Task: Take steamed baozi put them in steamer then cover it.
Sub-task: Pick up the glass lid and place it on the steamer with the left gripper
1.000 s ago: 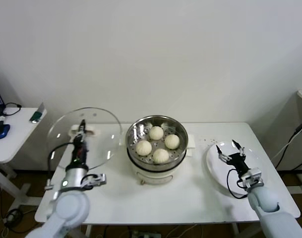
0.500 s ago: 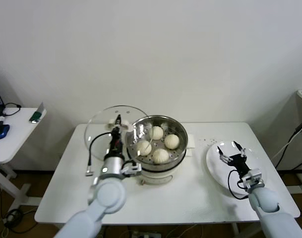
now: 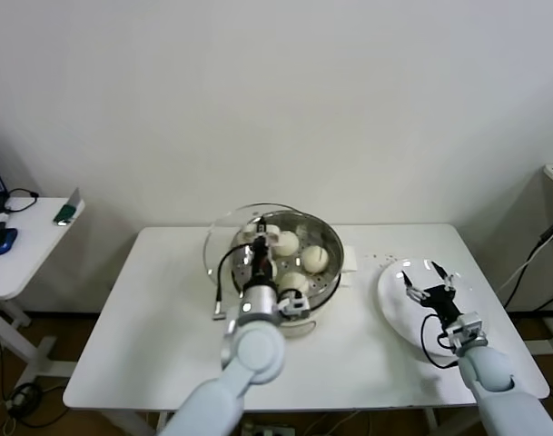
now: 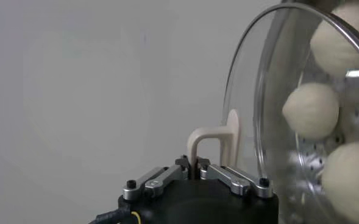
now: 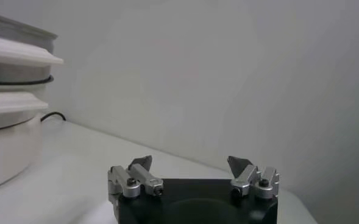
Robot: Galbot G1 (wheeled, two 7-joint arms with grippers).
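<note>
We see left gripper [image 3: 255, 243] clenched on cover [image 3: 223, 238] handle [image 4: 211, 141], cover tilted, overlapping steamer [image 3: 323, 272] rim at its 9 o'clock. Steamed baozi [image 3: 315, 258] inside steamer, tabletop [image 3: 158, 318] centre. Right gripper [image 3: 426, 280] released, empty, above white plate [image 3: 394, 309], 3 o'clock of steamer.

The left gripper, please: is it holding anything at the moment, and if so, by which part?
The left gripper holds the glass cover by its cream-white bar handle, over the steamer. The right gripper is open and holds nothing.
</note>
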